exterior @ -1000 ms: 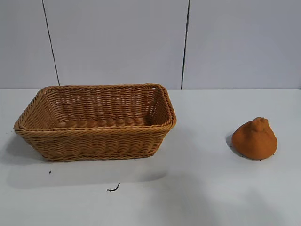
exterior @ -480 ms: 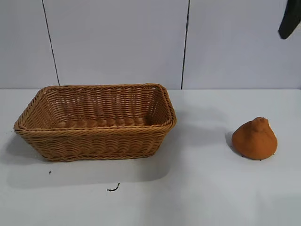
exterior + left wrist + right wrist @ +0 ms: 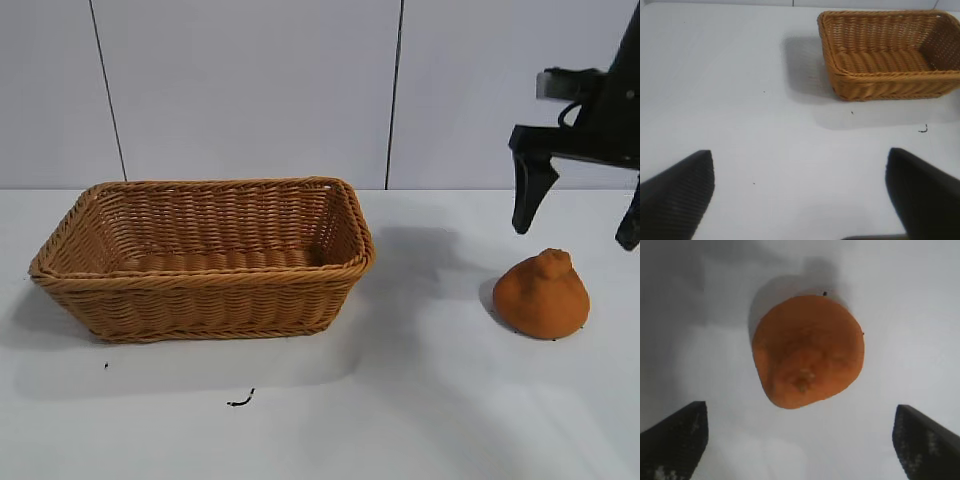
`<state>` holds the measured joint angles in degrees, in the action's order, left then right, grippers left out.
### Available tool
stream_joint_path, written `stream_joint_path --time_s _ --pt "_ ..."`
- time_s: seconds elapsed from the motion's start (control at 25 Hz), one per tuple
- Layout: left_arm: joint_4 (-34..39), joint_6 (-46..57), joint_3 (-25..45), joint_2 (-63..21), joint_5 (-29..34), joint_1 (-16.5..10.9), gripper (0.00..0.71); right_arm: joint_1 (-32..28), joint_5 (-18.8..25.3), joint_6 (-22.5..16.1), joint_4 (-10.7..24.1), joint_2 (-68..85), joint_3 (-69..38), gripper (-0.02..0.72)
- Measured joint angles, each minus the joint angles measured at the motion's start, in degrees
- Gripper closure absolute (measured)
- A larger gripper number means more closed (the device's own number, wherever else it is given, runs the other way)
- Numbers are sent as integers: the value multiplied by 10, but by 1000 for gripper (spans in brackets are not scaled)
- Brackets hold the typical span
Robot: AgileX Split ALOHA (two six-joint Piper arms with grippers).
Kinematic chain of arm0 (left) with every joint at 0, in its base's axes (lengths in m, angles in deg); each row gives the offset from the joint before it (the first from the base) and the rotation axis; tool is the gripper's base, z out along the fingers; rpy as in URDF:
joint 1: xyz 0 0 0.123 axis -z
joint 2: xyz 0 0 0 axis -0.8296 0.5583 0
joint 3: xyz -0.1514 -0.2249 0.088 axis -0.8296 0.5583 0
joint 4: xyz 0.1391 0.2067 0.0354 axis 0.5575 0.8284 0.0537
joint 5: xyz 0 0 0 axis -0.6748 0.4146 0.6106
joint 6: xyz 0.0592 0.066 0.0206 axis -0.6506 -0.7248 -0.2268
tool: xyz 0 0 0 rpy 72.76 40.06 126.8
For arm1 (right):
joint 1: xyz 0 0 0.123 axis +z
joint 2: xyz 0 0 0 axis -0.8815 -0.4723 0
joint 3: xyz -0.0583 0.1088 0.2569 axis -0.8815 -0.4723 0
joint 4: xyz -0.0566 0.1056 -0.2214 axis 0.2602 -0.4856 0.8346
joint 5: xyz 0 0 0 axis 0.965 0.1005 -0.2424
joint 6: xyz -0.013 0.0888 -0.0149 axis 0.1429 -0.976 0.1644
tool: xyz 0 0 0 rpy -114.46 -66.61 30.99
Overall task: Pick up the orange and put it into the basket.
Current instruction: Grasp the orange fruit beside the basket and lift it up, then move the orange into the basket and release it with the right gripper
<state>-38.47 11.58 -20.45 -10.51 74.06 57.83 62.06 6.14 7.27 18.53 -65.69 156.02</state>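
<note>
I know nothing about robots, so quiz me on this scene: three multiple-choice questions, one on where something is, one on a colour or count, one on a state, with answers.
1. Where is the orange?
A. in the basket
B. on the table, right of the basket
C. held in a gripper

2. How many items lie inside the basket?
A. none
B. one
C. three

3. How does the right gripper stand?
A. shut on the orange
B. shut, gripping nothing
C. open, above the orange

Answers:
1 B, the fruit sits on the white table, apart from the basket.
2 A, only bare wicker shows inside.
3 C, its fingers are spread wide on either side, just above the fruit, not touching it.
</note>
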Motion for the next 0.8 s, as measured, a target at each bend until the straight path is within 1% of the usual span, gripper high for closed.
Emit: stream_joint_path --time_s 0.16,0.24,0.32,0.4,0.44,0.48,0.68,0.8 --pt "0 0 0 0 0 0 44 0 -3 0 0 -20 0 40" --pt "0 0 0 0 0 0 44 0 -10 0 0 -23 0 127" --pt "0 0 0 0 0 0 44 0 -10 0 0 -23 0 268" --pt "0 0 0 0 0 0 44 0 -8 0 -1 -23 2 520" --pt "0 0 0 0 0 0 44 0 -6 0 -2 -22 3 614" --pt "0 0 0 0 0 0 44 0 -4 0 -3 -19 4 647" --pt "0 0 0 0 0 0 44 0 7 0 -1 0 11 645" --pt "0 0 0 0 0 0 44 0 32 0 11 19 46 645"
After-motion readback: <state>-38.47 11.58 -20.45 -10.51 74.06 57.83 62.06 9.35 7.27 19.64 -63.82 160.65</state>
